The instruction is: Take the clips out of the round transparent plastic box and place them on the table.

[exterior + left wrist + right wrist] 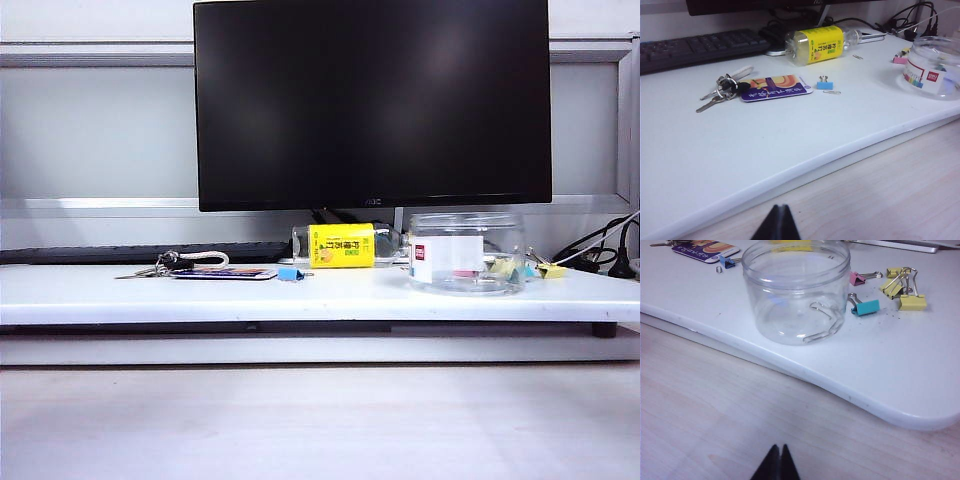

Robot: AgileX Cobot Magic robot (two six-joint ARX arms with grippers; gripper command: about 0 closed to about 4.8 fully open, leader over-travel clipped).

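Note:
The round transparent plastic box stands open on the right part of the white table. In the right wrist view the box shows only a chain of silvery wire paper clips low against its wall. Several yellow clips lie in a small heap on the table beside the box. My left gripper is shut and empty over the wooden surface in front of the table's edge, far from the box. My right gripper is shut and empty too, in front of the box. Neither arm shows in the exterior view.
A pink clip and a teal clip lie next to the box. A blue clip, keys with a card, a lying yellow-labelled bottle, a keyboard, a monitor and cables crowd the table's back.

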